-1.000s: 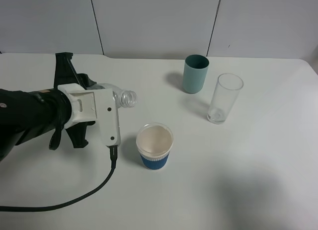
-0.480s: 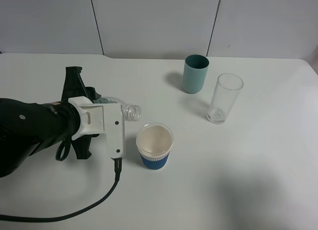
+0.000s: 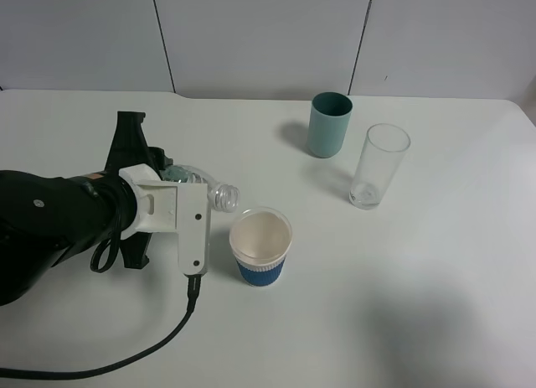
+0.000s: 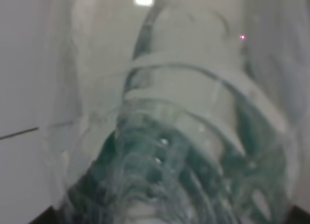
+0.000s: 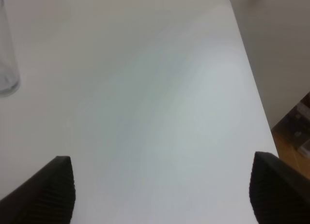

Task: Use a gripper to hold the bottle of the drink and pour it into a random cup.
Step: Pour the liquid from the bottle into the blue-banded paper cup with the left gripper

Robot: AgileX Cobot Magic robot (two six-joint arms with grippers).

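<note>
In the exterior high view the left gripper (image 3: pixel 194 212) sits at centre left of the frame, at the end of a bulky black arm (image 3: pixel 50 225) that comes in from the left edge. Its dark jaws are closed on the bottle (image 3: pixel 219 195), which lies tilted almost on its side. Only the clear shoulder and the uncapped neck stick out past the jaws, toward the right of the frame. The open mouth of the bottle is just beside the upper left rim of the cup (image 3: pixel 261 245); whether the two touch cannot be told, and no stream of liquid can be made out.

The cup stands upright on the white tabletop (image 3: pixel 419 304), a little left of centre in the lower half. In the left wrist view the bottle (image 4: pixel 184 137) fills nearly the whole picture, blurred, with green showing through the clear plastic.

A black cable (image 3: pixel 151 346) hangs from the gripper and trails along the tabletop to the lower left corner. In the upper right stand a teal tumbler (image 3: pixel 329 124) and, just right of it, a tall clear glass (image 3: pixel 378 166), both upright and well apart from the cup.

The right gripper (image 5: pixel 164 200) shows only in the right wrist view: its dark fingertips (image 5: pixel 53 185) sit in the two lower corners, spread wide with nothing between them but bare tabletop. The glass (image 5: pixel 6 64) is at the left edge.
</note>
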